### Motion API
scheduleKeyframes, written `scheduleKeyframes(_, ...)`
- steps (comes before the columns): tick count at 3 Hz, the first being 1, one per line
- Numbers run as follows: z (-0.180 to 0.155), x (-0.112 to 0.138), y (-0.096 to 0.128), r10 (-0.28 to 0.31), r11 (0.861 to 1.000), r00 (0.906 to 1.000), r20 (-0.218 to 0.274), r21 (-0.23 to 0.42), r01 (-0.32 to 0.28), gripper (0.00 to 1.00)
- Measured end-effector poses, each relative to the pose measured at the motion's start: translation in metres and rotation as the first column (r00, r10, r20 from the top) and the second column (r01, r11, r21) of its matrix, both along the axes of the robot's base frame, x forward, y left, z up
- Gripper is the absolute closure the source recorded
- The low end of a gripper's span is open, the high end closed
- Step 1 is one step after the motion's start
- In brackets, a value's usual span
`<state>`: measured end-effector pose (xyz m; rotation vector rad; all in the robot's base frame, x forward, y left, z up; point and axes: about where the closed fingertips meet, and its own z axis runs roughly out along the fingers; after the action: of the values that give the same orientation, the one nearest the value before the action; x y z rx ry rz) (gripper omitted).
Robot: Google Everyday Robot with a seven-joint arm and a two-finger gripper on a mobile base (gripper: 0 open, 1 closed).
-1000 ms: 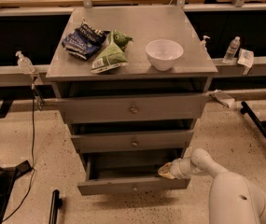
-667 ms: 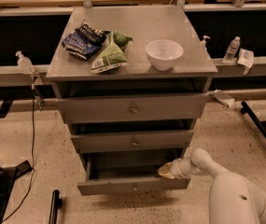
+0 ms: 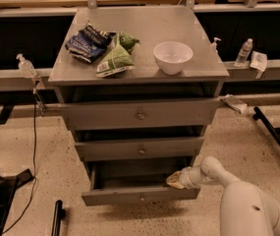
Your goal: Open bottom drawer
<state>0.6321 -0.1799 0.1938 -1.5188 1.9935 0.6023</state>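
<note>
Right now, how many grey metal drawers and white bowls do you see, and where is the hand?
Grey metal drawers: 3 (top drawer, middle drawer, bottom drawer)
White round bowl: 1
Total: 4
The hand is at the pulled-out bottom drawer's right end.

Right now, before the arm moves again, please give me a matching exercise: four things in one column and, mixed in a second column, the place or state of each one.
Things
1. white bowl
2. bottom drawer
3. gripper
4. green bag

Places or states
A. pulled open, its inside showing
B. lying next to the dark blue bag
C. standing on the right part of the cabinet top
D. at the right end of the open drawer, just behind its front

Pairs: 1-C, 2-A, 3-D, 4-B
</note>
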Motion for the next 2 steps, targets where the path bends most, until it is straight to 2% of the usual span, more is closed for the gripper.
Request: scheduleKeyframes(2,-0.0001,0.0001,0.0,0.0,1.0,1.0,0.0,0.0,0.0,0.97)
